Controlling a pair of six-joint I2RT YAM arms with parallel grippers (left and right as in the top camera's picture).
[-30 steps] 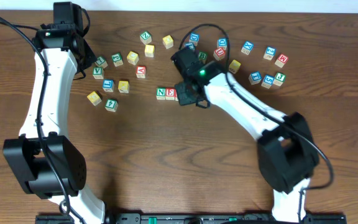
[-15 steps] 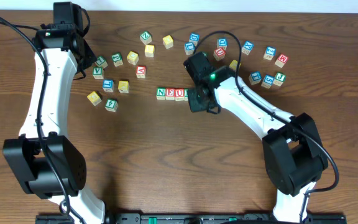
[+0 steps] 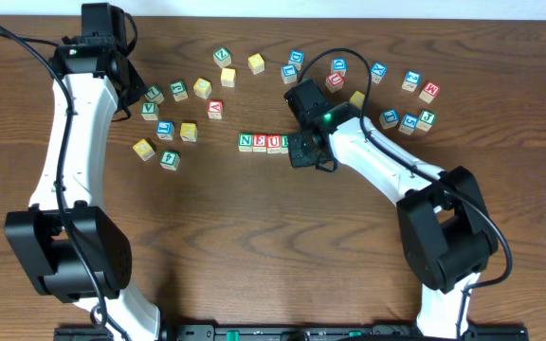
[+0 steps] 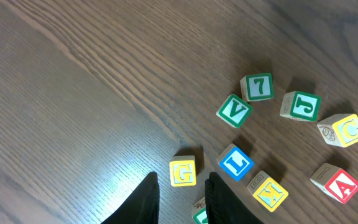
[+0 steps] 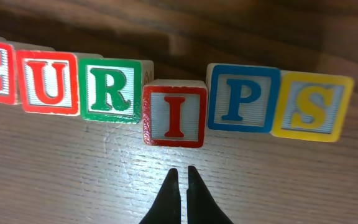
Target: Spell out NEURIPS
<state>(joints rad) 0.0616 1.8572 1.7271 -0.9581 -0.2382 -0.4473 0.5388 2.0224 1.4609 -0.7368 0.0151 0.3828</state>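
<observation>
Whereas earlier nearer N cube (image 3: 245, 141), right pincer (image 5: 180, 170) now pressed together before I cube (image 5: 174, 113); left pincer (image 4: 182, 182) spread.

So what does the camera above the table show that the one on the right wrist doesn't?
Only the overhead view shows the left arm, the right arm, the N block starting the row, and loose blocks scattered on the table. Only the right wrist view lets you read R, I, P and S, with the I sticking out toward the shut right gripper, not touching it. Both show E and U.
</observation>
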